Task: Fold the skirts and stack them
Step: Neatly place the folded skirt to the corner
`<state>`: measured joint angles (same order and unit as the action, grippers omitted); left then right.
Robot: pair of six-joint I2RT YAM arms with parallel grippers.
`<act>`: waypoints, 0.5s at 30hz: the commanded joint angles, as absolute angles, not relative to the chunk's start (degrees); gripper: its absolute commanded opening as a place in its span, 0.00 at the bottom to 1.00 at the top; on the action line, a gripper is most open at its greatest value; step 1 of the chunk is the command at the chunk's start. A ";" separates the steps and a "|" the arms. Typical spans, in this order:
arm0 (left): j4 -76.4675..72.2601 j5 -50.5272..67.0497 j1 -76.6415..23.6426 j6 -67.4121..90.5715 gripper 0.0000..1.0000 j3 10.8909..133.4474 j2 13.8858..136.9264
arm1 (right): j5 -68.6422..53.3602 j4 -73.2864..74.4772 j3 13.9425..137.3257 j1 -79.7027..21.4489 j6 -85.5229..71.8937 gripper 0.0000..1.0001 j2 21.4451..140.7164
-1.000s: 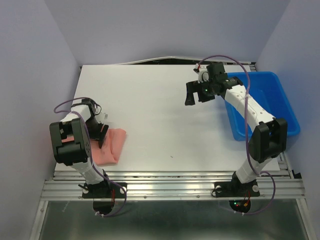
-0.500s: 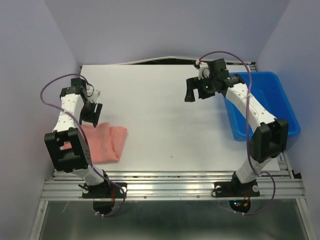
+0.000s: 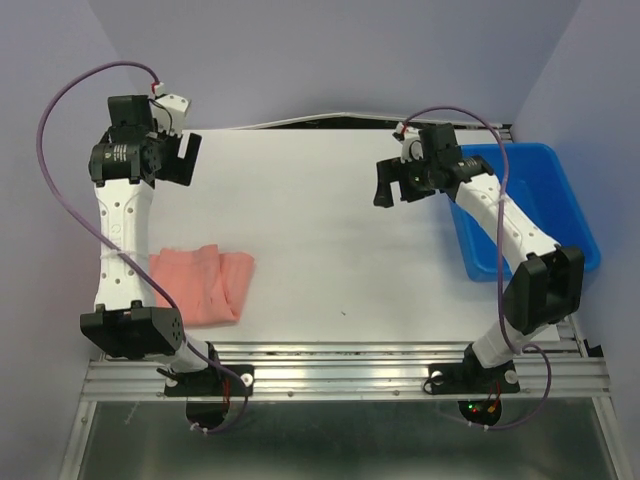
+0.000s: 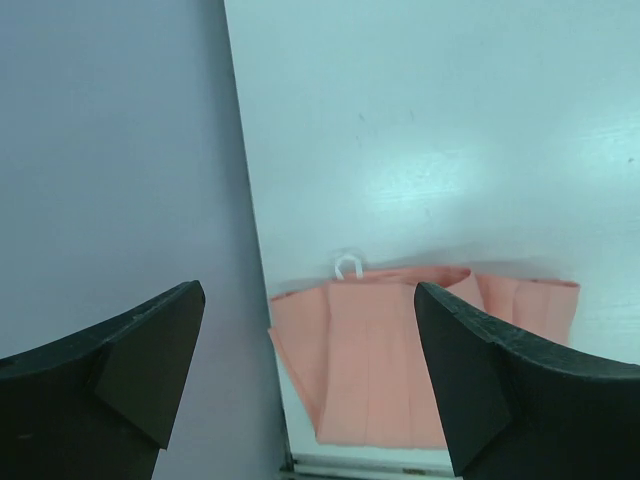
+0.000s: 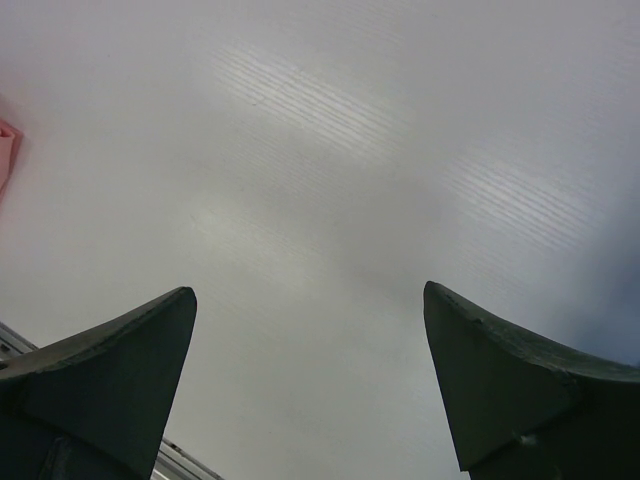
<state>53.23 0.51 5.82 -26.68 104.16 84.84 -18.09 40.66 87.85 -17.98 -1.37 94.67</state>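
A salmon-pink skirt (image 3: pixel 205 283) lies folded flat on the white table (image 3: pixel 310 240) near the front left corner. In the left wrist view the skirt (image 4: pixel 400 360) shows its pleats and a small white loop (image 4: pixel 348 266) at its far edge. My left gripper (image 3: pixel 183 160) is raised high over the table's back left corner, far from the skirt. In its own view the left gripper (image 4: pixel 308 300) is open and holds nothing. My right gripper (image 3: pixel 392 188) hovers over the back right of the table, and in the right wrist view it (image 5: pixel 309 290) is open and empty above bare table.
A blue plastic bin (image 3: pixel 545 190) stands at the table's right edge, beside the right arm. The grey left wall (image 4: pixel 110 160) runs close along the table's left edge. A sliver of pink cloth (image 5: pixel 5 150) shows at the left border of the right wrist view.
My left arm has lifted off the skirt and swung up toward the back left corner, its jaws opening wider. The skirt stays folded on the table. The right arm has barely moved.
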 commanded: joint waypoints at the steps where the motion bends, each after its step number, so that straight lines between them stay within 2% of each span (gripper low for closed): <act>1: 44.84 -2.77 0.63 -25.33 0.99 102.93 84.55 | -14.24 36.22 82.81 -17.67 -2.02 1.00 88.69; 9: 22.62 -7.20 -22.55 -17.49 0.99 87.74 84.63 | -13.62 26.82 68.92 -17.67 -5.44 1.00 80.17; 15: 17.40 -6.76 -29.08 -13.28 0.99 83.76 88.23 | -17.22 23.74 61.44 -17.67 -5.71 1.00 75.85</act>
